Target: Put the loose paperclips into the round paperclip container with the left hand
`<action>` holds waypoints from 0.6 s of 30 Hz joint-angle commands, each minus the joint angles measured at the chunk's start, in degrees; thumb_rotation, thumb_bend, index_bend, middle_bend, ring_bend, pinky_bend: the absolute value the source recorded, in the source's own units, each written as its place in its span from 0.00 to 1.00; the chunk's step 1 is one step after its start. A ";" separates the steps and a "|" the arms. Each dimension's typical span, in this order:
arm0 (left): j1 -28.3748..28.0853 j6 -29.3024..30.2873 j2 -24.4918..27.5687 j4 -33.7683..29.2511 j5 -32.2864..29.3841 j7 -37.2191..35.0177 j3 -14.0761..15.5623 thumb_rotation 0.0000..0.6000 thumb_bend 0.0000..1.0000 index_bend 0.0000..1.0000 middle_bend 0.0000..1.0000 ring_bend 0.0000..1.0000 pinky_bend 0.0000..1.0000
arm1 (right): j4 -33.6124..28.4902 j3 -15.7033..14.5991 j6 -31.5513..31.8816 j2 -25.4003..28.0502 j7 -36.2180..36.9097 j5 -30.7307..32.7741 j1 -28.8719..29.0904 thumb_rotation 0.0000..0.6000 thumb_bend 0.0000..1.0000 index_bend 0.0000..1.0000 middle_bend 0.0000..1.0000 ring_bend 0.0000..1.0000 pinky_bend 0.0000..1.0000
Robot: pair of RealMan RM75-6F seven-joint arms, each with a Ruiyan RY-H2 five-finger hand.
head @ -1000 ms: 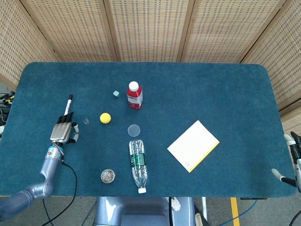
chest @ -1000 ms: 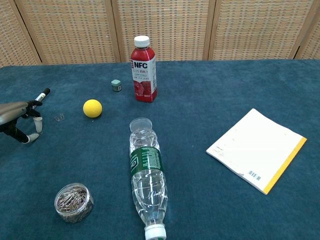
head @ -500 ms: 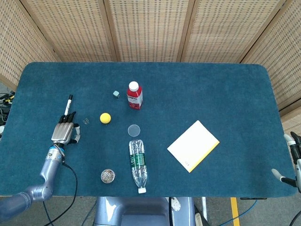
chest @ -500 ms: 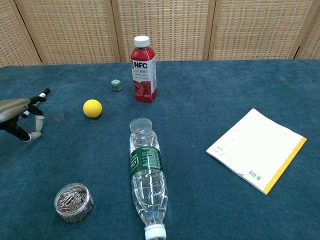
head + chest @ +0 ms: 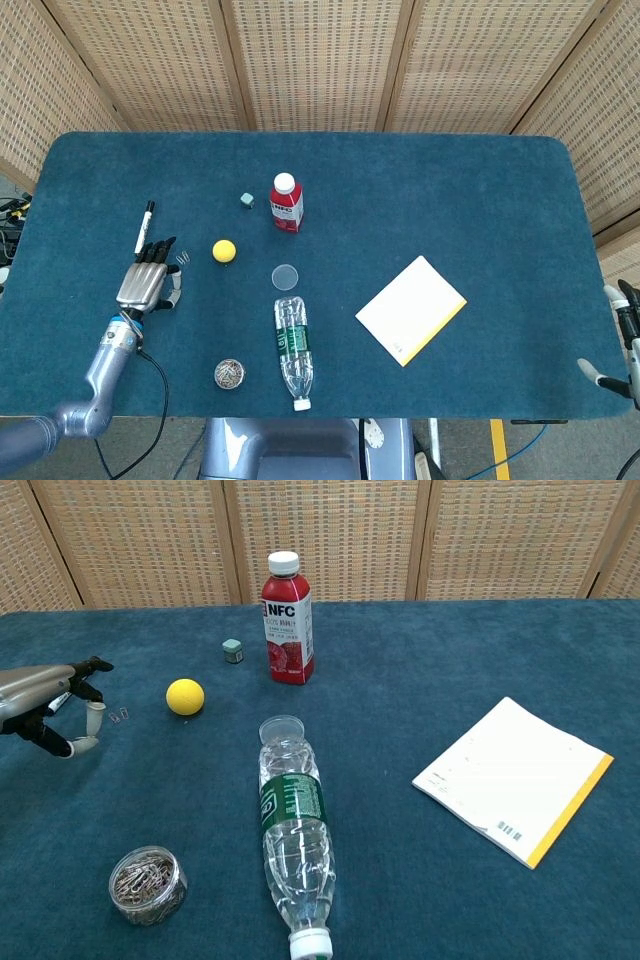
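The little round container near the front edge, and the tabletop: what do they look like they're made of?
The round container looks like clear glossy plastic, possibly glass: the silvery paperclips inside show through its wall. The tabletop seems covered in dark teal felt or short-pile cloth: matte, slightly fuzzy, no shine.

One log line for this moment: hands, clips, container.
left hand: open, beside clips | clips: loose on table | container: upright, uncovered, part full | right hand: idle at table edge
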 commanded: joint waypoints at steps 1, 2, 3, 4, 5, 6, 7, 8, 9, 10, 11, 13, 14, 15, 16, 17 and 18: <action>0.33 2.22 1.90 -4.60 3.07 1.59 1.43 1.00 0.40 0.66 0.00 0.00 0.00 | -0.02 0.00 0.04 0.02 0.00 -0.02 -0.02 1.00 0.00 0.00 0.00 0.00 0.00; 0.44 2.76 2.45 -6.10 3.85 2.22 1.88 1.00 0.40 0.66 0.00 0.00 0.00 | -0.02 -0.01 0.05 0.02 0.01 -0.04 -0.03 1.00 0.00 0.00 0.00 0.00 0.00; 0.50 3.30 2.96 -7.70 4.84 2.93 2.42 1.00 0.40 0.66 0.00 0.00 0.00 | -0.01 -0.02 0.07 0.02 0.02 -0.05 -0.04 1.00 0.00 0.00 0.00 0.00 0.00; 0.59 3.82 3.42 -9.14 5.66 3.63 2.90 1.00 0.40 0.66 0.00 0.00 0.00 | 0.01 -0.01 0.07 0.03 0.05 -0.05 -0.04 1.00 0.00 0.00 0.00 0.00 0.00; 0.60 4.13 3.69 -10.16 6.38 4.15 3.31 1.00 0.40 0.66 0.00 0.00 0.00 | 0.01 -0.01 0.08 0.03 0.05 -0.05 -0.04 1.00 0.00 0.00 0.00 0.00 0.00; 0.60 4.54 3.99 -11.45 7.53 4.82 3.94 1.00 0.40 0.66 0.00 0.00 0.00 | 0.02 -0.01 0.09 0.04 0.08 -0.03 -0.05 1.00 0.00 0.00 0.00 0.00 0.00; 0.65 4.90 4.28 -12.60 8.44 5.43 4.49 1.00 0.40 0.66 0.00 0.00 0.00 | 0.03 0.01 0.10 0.05 0.11 -0.02 -0.05 1.00 0.00 0.00 0.00 0.00 0.00; 0.78 5.34 4.68 -14.02 9.43 6.24 5.19 1.00 0.40 0.67 0.00 0.00 0.00 | 0.03 0.01 0.12 0.06 0.15 -0.01 -0.06 1.00 0.00 0.00 0.00 0.00 0.00; 0.81 5.58 5.02 -15.40 10.59 7.09 6.01 1.00 0.40 0.67 0.00 0.00 0.00 | 0.04 0.02 0.14 0.07 0.20 0.01 -0.08 1.00 0.00 0.00 0.00 0.00 0.00; 0.86 5.72 5.22 -16.16 11.14 7.57 6.44 1.00 0.40 0.67 0.00 0.00 0.00 | 0.05 0.02 0.17 0.09 0.24 0.02 -0.10 1.00 0.00 0.00 0.00 0.00 0.00; 0.87 5.84 5.38 -17.15 12.14 8.23 7.15 1.00 0.40 0.67 0.00 0.00 0.00 | 0.06 0.04 0.21 0.11 0.30 0.02 -0.11 1.00 0.00 0.00 0.00 0.00 0.00; 1.13 6.27 5.79 -19.46 14.10 9.94 8.79 1.00 0.40 0.67 0.00 0.00 0.00 | 0.09 0.04 0.31 0.16 0.48 0.01 -0.17 1.00 0.00 0.00 0.00 0.00 0.00; 1.26 6.37 5.88 -20.29 14.80 10.71 9.47 1.00 0.40 0.67 0.00 0.00 0.00 | 0.12 0.04 0.33 0.18 0.59 -0.01 -0.19 1.00 0.00 0.00 0.00 0.00 0.00; 1.42 6.51 5.96 -20.98 15.34 11.42 10.04 1.00 0.40 0.67 0.00 0.00 0.00 | 0.12 0.04 0.36 0.21 0.68 -0.02 -0.20 1.00 0.00 0.00 0.00 0.00 0.00; 1.60 6.70 5.96 -21.46 15.79 12.12 10.51 1.00 0.40 0.67 0.00 0.00 0.00 | 0.13 0.04 0.41 0.23 0.76 -0.04 -0.23 1.00 0.00 0.00 0.00 0.00 0.00; 1.86 6.91 5.82 -21.83 16.24 12.90 11.06 1.00 0.40 0.67 0.00 0.00 0.00 | 0.12 0.05 0.45 0.25 0.82 -0.07 -0.24 1.00 0.00 0.00 0.00 0.00 0.00; 2.09 6.96 5.65 -22.04 16.41 13.21 11.49 1.00 0.40 0.67 0.00 0.00 0.00 | 0.13 0.04 0.50 0.28 0.89 -0.09 -0.27 1.00 0.00 0.00 0.00 0.00 0.00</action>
